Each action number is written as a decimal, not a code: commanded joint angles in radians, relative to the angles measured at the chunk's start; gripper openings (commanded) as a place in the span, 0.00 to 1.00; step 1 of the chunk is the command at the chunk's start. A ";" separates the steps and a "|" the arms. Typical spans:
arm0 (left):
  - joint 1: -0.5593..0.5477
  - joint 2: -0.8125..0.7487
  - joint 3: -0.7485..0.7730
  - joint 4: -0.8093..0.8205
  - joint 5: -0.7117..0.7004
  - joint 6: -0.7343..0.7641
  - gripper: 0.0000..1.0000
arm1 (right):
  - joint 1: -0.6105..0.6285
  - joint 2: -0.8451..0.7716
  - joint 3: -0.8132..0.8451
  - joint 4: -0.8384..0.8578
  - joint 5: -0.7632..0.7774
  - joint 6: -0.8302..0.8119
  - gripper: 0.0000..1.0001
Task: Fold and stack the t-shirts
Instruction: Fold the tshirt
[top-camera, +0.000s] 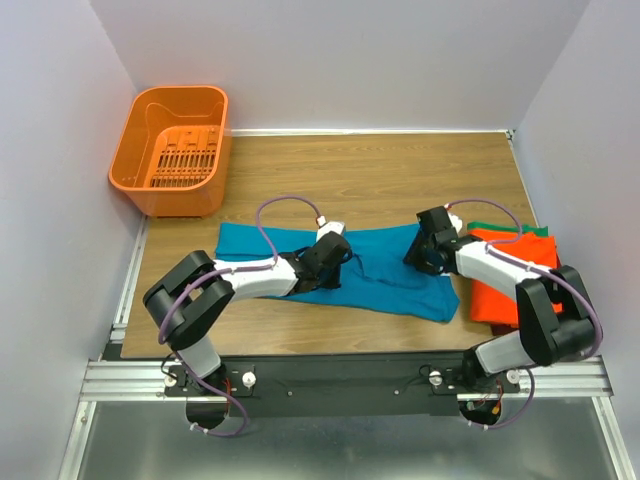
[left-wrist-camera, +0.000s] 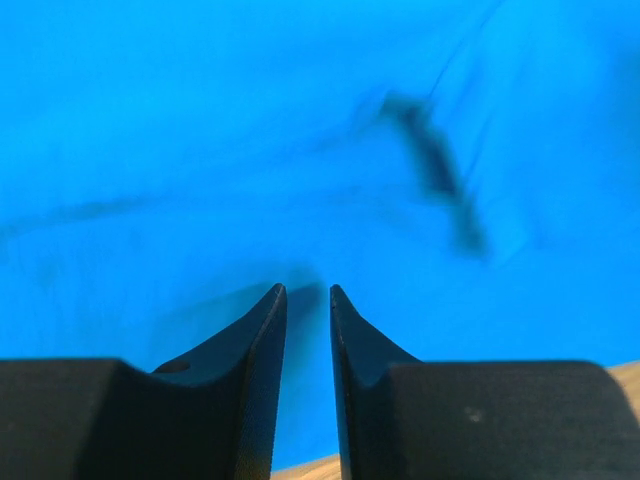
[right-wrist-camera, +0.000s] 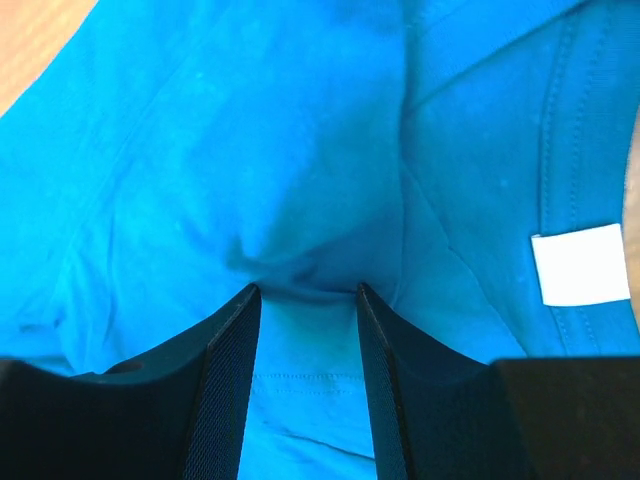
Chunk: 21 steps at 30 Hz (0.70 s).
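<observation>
Right claw part open on teal t-shirt; left claw against it, grip unclear.

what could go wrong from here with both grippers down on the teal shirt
The right gripper is part open over only a small pucker of the teal t-shirt, so it may slip or lift just one layer. The orange t-shirt lies right beside it; a sideways pull could drag that too.

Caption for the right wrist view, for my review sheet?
Right gripper part open over a puckered fold of the teal t-shirt, white neck tag at right.
</observation>
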 joint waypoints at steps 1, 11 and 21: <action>-0.010 0.003 -0.040 -0.019 -0.020 -0.039 0.29 | -0.009 0.103 0.072 0.026 0.073 0.005 0.51; -0.041 0.034 -0.022 -0.007 -0.012 -0.116 0.28 | -0.068 0.462 0.443 0.027 -0.001 -0.127 0.51; -0.013 0.238 0.337 0.027 0.081 -0.136 0.29 | -0.075 0.864 1.023 -0.074 -0.186 -0.272 0.54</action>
